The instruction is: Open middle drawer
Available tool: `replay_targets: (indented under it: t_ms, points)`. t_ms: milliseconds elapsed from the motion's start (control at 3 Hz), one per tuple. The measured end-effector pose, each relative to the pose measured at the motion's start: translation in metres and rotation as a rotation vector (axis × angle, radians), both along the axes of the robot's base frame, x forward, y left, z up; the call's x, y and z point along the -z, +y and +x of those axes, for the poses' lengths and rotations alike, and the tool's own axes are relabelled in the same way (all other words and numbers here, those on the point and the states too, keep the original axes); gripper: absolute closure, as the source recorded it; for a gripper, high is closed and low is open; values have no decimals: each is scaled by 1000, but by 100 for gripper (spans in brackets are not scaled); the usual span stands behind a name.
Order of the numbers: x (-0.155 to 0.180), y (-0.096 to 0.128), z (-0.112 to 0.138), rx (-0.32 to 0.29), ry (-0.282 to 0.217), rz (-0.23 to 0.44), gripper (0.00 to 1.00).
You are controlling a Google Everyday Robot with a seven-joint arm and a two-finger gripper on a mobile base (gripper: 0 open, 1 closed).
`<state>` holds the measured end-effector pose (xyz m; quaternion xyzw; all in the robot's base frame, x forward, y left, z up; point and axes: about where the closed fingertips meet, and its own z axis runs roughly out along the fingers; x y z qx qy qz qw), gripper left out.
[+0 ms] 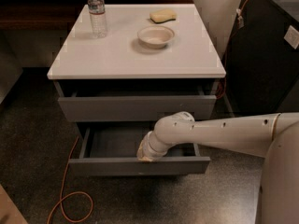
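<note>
The middle drawer is a wide shallow grey drawer with a flat front. It stands pulled out well beyond the drawer above it, and its grey inside shows. My gripper reaches in from the right on the white arm. It sits at the top edge of the middle drawer's front, a little right of centre, with its tip over the top edge of the front.
The taller-fronted grey drawer above is slightly open. On the white cabinet top stand a water bottle, a bowl and a yellow sponge. An orange cable lies on the floor at left. A dark cabinet stands at right.
</note>
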<state>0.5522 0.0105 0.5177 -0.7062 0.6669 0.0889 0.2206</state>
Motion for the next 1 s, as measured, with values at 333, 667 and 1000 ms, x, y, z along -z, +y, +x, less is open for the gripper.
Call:
replay_targets:
  t_ms: [333, 667, 1000]
  points:
    - [-3, 0, 5, 5, 8, 0, 96]
    - [12, -4, 20, 27, 2, -8, 100]
    - [29, -7, 33, 45, -18, -14, 100]
